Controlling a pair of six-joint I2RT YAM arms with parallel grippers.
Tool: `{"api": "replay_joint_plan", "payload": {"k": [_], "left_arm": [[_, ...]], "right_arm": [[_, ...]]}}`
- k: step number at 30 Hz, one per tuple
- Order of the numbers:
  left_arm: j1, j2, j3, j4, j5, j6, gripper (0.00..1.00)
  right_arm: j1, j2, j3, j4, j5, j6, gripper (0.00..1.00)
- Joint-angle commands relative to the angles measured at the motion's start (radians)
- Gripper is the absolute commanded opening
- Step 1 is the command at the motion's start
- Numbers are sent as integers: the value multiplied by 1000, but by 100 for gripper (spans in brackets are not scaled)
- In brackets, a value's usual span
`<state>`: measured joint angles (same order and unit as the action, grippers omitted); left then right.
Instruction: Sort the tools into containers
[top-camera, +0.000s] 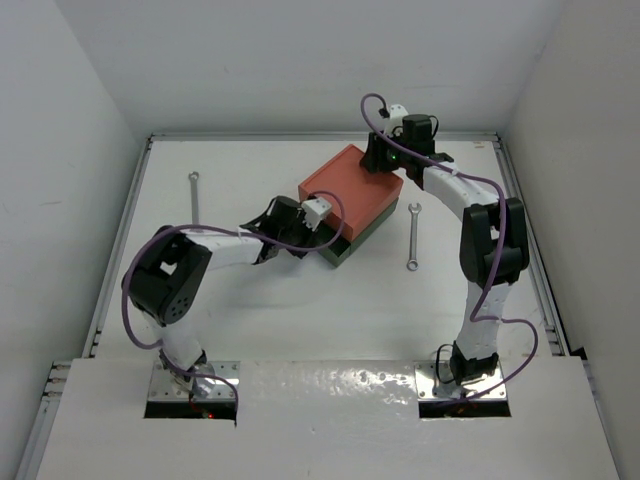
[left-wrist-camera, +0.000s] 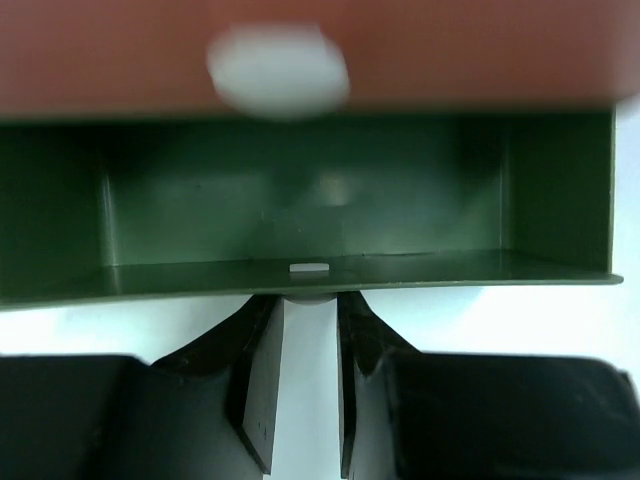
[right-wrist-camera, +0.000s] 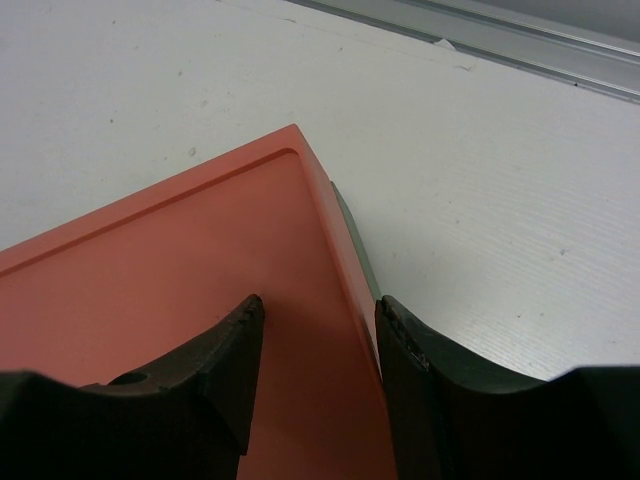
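The orange-red box (top-camera: 345, 190) sits stacked on the dark green box (top-camera: 345, 248). The green box's drawer (left-wrist-camera: 300, 215) is pulled out toward me and looks empty inside. My left gripper (top-camera: 330, 236) (left-wrist-camera: 312, 312) is shut on its small white knob (left-wrist-camera: 312, 296). The orange box's white knob (left-wrist-camera: 278, 72) is blurred above. My right gripper (top-camera: 385, 160) (right-wrist-camera: 315, 322) is open, straddling the orange box's (right-wrist-camera: 180, 290) far edge, with a sliver of the green box (right-wrist-camera: 352, 235) below. One silver wrench (top-camera: 194, 198) lies at the left, another wrench (top-camera: 413, 236) at the right. No black rod tools show.
A raised metal rail (top-camera: 320, 136) borders the white table at the back and sides; it also shows in the right wrist view (right-wrist-camera: 520, 45). Purple cables (top-camera: 135, 300) loop along both arms.
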<state>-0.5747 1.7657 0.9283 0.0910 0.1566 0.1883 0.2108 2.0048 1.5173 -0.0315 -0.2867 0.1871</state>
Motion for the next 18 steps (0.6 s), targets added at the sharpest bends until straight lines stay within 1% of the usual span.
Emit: {"api": "replay_joint_plan", "payload": {"k": [1,5,9,11,13,18], "left_arm": [[4,-58,-65,-218,64,83,0],[1,-132,-135,-287,121,171,0],[-1,-175,-184,-358,97,284,0],[-1,-183,-190,-408,72,304,0],[-1,-190,-200,-434,81,319,0],[1,-232,-235,-442,87,333,0]], "right_arm": [[4,5,4,-71,-8,-51,47],[4,2,7,-85,-5,-74,47],[4,2,7,-87,-8,-77,47],[4,3,7,-87,-9,-78,47],[4,5,9,-88,-8,-78,48],[4,12,11,-88,-2,-77,48]]}}
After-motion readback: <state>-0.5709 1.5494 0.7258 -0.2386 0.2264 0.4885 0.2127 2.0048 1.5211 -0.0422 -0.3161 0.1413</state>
